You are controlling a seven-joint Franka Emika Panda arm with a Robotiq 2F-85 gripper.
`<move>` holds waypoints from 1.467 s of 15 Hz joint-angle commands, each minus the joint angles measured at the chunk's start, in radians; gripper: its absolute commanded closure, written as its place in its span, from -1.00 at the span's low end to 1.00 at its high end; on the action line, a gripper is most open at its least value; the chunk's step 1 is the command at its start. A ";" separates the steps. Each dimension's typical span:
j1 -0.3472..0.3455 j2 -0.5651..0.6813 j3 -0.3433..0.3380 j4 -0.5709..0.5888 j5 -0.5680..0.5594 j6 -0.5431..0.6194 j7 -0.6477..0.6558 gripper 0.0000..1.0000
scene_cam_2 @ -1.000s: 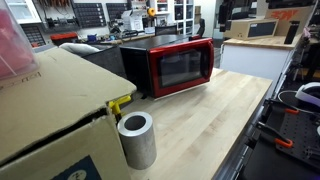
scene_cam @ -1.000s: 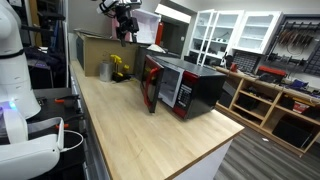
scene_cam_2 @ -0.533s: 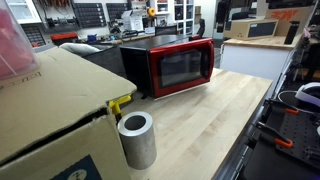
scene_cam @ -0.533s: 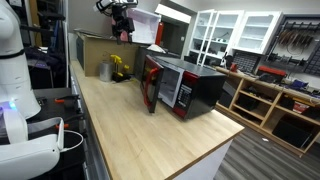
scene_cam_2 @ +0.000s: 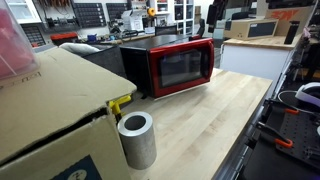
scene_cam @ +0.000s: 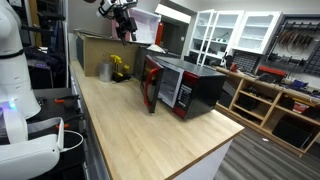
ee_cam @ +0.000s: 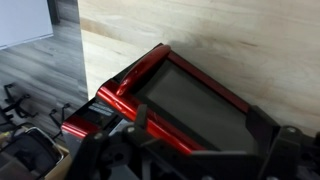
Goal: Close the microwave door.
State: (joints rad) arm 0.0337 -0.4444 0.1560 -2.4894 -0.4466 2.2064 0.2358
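At the far end of the surface, high in the air, the fingers hung well apart from the microwave, touching nothing. In the wrist view they showed as two dark blurs at the bottom corners, spread apart w/ nothing btwn them.

The microwave sat mid-surface, black casing, red front. In an exterior view the microwave door looked swung out from the front, w/ a pale patch of interior beside it, tho the angle was poor and I couldn't tell how far it stood open. The wrist view looked down on it: the door's red frame and dark glass lay below the fingers, tilted across the view.

The surface was a long counter of pale wood. At its far end stood a brown cardboard box, w/ a grey cylinder just beside it and a yellow item btwn box and microwave.

The room was a workshop: white glass-fronted cabinets at the back, open wooden shelving along the wall, and a white robot body at the view's edge.
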 commanded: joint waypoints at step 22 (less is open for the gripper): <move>-0.011 0.414 -0.052 0.041 -0.908 0.115 0.812 -0.08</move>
State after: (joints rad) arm -0.0040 -0.0275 0.1216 -2.4306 -1.2921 2.3364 1.0129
